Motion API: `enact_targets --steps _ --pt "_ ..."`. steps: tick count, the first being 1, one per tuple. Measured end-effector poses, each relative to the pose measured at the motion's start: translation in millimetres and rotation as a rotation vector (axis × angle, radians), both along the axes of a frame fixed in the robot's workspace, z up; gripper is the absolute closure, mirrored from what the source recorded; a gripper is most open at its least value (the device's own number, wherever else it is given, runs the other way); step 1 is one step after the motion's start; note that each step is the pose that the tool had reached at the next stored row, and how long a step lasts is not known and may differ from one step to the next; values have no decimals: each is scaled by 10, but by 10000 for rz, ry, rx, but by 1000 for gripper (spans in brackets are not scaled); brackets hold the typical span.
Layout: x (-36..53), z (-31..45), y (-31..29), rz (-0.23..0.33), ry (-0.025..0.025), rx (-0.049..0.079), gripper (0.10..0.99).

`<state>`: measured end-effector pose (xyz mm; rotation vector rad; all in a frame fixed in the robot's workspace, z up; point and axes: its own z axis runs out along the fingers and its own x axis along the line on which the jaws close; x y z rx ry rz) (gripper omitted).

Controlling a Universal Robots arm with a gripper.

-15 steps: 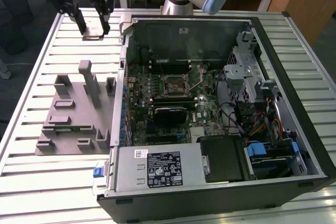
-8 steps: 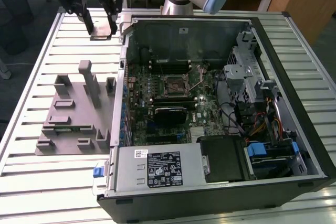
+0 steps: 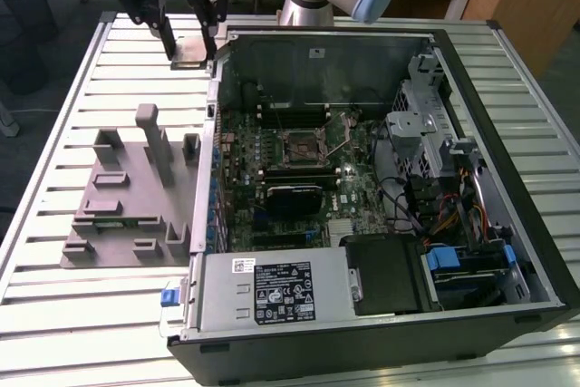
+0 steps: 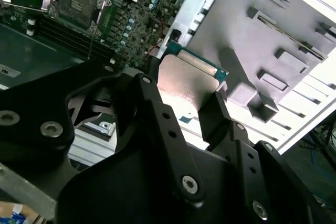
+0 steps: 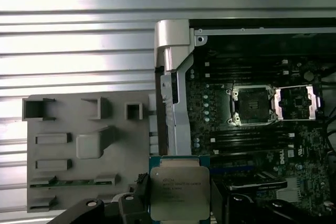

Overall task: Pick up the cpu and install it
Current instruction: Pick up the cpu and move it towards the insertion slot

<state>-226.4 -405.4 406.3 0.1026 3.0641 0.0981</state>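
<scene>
First wrist view: gripper (image 5: 178,203) clamps the flat, square, silver-topped cpu (image 5: 179,188)

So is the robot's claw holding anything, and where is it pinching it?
Yes, the black gripper holds the small flat square cpu with the shiny silver top, pinched by two opposite edges.
</scene>
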Motion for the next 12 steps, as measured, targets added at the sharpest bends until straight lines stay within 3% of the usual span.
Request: enact_targets --steps 6,12 --pt "119 -4 2 -1 14 -2 541" --pt "233 -40 3 1 86 -3 541"
